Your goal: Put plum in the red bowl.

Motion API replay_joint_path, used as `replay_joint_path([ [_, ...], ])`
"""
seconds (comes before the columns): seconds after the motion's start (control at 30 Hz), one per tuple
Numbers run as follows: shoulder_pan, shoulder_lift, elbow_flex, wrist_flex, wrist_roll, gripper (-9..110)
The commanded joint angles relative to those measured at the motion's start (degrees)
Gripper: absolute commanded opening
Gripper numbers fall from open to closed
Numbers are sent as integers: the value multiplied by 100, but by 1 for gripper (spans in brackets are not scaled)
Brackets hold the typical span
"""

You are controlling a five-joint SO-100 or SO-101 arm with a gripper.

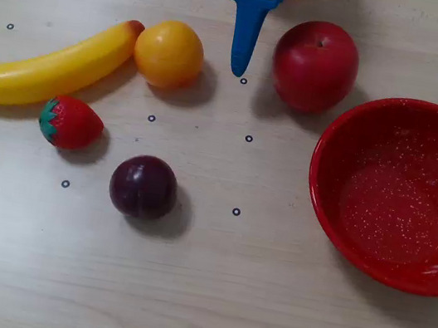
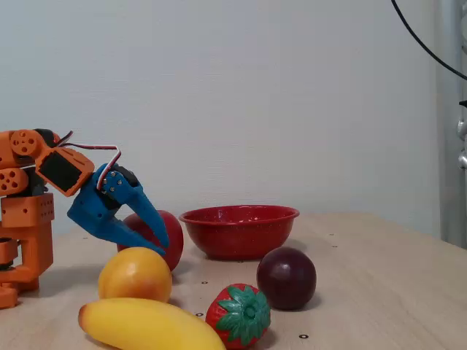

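Observation:
The dark purple plum (image 1: 144,187) lies alone on the wooden table, lower left of centre in the overhead view; in the fixed view the plum (image 2: 286,278) sits near the front. The red bowl (image 1: 397,202) stands at the right edge with nothing in it, and in the fixed view the red bowl (image 2: 239,230) is behind the plum. My blue gripper (image 1: 239,68) comes in from the top edge, its tips between the orange and the apple, well away from the plum. In the fixed view my gripper (image 2: 160,248) points down with its fingers together and holds nothing.
A red apple (image 1: 314,65) sits just right of the gripper tip and an orange ball (image 1: 168,54) just left. A yellow banana (image 1: 46,66) and a strawberry (image 1: 70,123) lie at the left. The arm's orange base (image 2: 22,219) stands at the left of the fixed view.

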Motion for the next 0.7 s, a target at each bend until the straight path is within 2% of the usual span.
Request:
replay_joint_path([
  [0.0, 88, 62, 18, 9, -176, 0],
  [0.37, 70, 53, 18, 9, -193, 0],
  [0.67, 44, -835, -290, -519, 114, 0],
])
